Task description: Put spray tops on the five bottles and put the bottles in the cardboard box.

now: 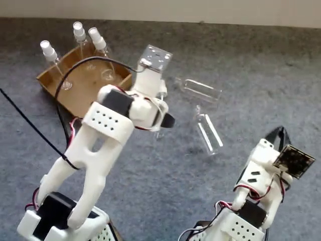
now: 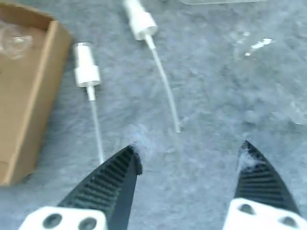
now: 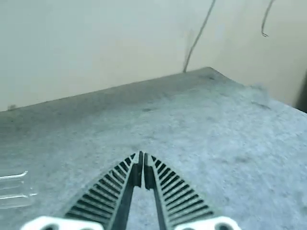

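Left tool [image 2: 190,149] wide open, empty. White plastic spray top [image 2: 87,72] lies just beside brown cardboard box [image 2: 36,91], second spray top [image 2: 140,21] farther from box. Right tool [image 3: 143,157] closed, empty. Risk: pinching thin dip tube [image 2: 96,129] bends it; top slips loose.

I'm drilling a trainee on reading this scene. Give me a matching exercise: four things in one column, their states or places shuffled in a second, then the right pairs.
Things
1. left gripper
2. right gripper
3. three capped bottles
4. two loose spray tops

States or places
A. standing in the cardboard box
B. fingers shut, holding nothing
C. lying on the grey mat beside the box
D. fingers open above the mat

Pairs: 1-D, 2-B, 3-A, 4-C.
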### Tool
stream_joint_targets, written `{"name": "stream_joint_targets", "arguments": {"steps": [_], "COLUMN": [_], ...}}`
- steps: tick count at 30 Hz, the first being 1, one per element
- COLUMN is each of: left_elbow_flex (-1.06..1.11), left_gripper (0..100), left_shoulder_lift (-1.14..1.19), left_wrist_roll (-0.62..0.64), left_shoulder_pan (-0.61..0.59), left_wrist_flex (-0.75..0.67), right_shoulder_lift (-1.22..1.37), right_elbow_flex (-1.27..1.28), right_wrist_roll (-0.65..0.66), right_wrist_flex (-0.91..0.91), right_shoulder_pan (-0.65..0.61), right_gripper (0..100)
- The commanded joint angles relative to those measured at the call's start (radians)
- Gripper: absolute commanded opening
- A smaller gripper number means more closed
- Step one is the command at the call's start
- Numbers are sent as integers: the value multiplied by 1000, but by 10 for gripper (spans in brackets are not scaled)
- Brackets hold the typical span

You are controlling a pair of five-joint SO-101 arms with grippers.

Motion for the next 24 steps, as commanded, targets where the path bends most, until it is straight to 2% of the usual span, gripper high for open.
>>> {"name": "stream_joint_targets", "arguments": {"steps": [1, 7, 11, 15, 24], "left_elbow_flex": [-76, -202, -311, -466, -800], "left_gripper": [271, 271, 271, 273, 274], "left_shoulder_lift": [-45, -16, 133, 309, 656], "left_wrist_roll": [57, 98, 110, 187, 506], "left_shoulder_pan": [99, 200, 216, 216, 246], "left_wrist_flex": [23, 89, 170, 233, 249], "right_shoulder_lift": [-12, -12, -12, -12, -12], "right_elbow_flex": [154, 154, 154, 154, 154], "right_wrist_roll": [3, 3, 3, 3, 9], "right_wrist_flex": [48, 177, 272, 392, 427], "right_shoulder_pan": [81, 150, 203, 232, 234], "right_gripper": [5, 5, 5, 5, 5]}}
